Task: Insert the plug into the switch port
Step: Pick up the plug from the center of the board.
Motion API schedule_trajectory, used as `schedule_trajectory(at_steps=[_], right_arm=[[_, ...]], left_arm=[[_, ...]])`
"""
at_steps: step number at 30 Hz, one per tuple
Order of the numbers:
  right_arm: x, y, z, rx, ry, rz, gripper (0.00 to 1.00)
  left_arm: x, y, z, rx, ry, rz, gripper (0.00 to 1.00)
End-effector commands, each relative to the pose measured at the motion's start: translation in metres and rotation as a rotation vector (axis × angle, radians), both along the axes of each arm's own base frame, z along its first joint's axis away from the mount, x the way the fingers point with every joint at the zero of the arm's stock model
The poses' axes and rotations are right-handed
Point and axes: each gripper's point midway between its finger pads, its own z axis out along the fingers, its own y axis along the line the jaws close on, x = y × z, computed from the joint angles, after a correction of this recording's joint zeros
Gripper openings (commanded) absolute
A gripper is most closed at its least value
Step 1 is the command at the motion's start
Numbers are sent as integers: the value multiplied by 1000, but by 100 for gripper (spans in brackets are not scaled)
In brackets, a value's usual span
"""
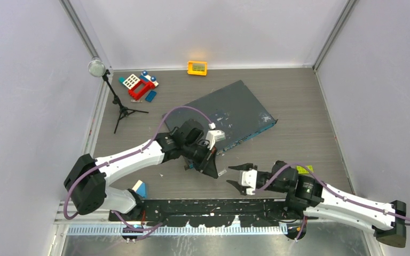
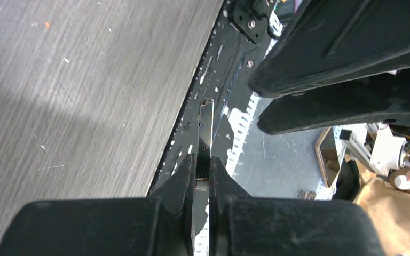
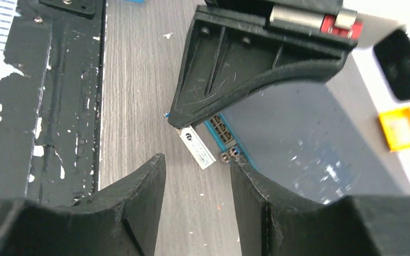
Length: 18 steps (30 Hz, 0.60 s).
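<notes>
The large flat dark-grey box (image 1: 229, 112) lies slanted in the middle of the table. Its thin teal-blue front face (image 1: 251, 136) faces near-right, and the right wrist view shows small ports on it (image 3: 221, 130). My left gripper (image 1: 214, 166) is just off the near-left end of that face. It is shut on the plug (image 2: 206, 125), a thin flat silver piece sticking out past the fingertips. The plug also shows in the right wrist view (image 3: 197, 145), close beside the teal face and outside any port. My right gripper (image 1: 239, 177) is open and empty, just right of the plug.
A small orange-yellow box (image 1: 197, 68) sits at the back wall. Toy bricks (image 1: 139, 85) and a small tripod with a round head (image 1: 97, 68) stand at the back left. A blue-white item (image 1: 140, 188) lies by the left arm's base. A black rail (image 1: 208, 205) runs along the near edge.
</notes>
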Motion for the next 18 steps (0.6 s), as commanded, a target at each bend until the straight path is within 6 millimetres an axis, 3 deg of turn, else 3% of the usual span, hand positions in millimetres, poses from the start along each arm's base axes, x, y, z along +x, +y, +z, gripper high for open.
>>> schedule_trajectory(at_steps=[1,13,18], right_arm=[[-13,3,28,-26,-243,169,54],[-13,16,40,-125,-327,261,54],[-17,19,32,-203,-287,309,53]], left_arm=[[-19,2,15,-48,33,-103,0],[-39,6,32,-115,62,-228,0],[-41,6,37,-132,61,-244,0]])
